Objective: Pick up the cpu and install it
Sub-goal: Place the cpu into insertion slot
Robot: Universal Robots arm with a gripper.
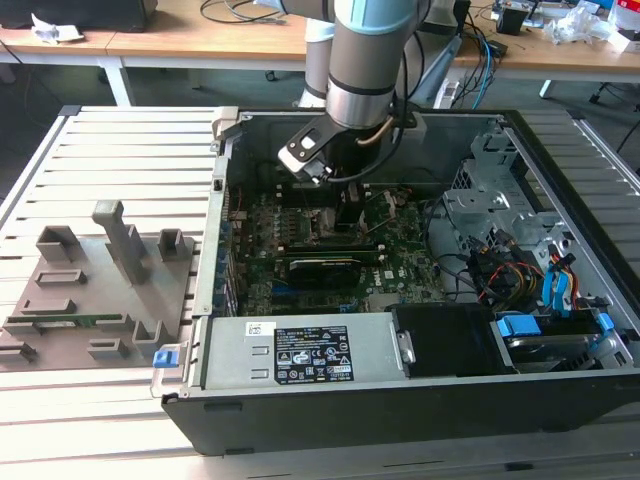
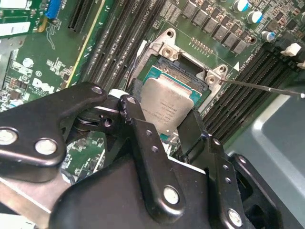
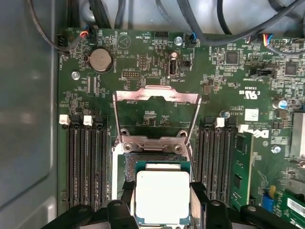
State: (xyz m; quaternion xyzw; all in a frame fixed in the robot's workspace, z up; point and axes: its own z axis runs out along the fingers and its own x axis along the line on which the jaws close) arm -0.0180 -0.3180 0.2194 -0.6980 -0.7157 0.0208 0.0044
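- Slatted table (image 1: 100, 130) carries an open case (image 1: 300, 420).
- Gripper (image 2: 159, 114) pinches the cpu (image 3: 162, 193) by two opposite edges, just over the socket (image 2: 177, 72), toward the case's far wall.
- Cpu looks light, stiff and smooth-topped; its underside is likely fragile, so the edges seem the safe hold.
- Beyond, the plate (image 3: 157, 95) stands open.

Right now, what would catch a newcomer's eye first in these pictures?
The big robot arm reaching down into an open computer case in the exterior view. In both wrist views, its gripper holds the cpu, a silvery square chip, at the motherboard socket with its metal frame flipped open.
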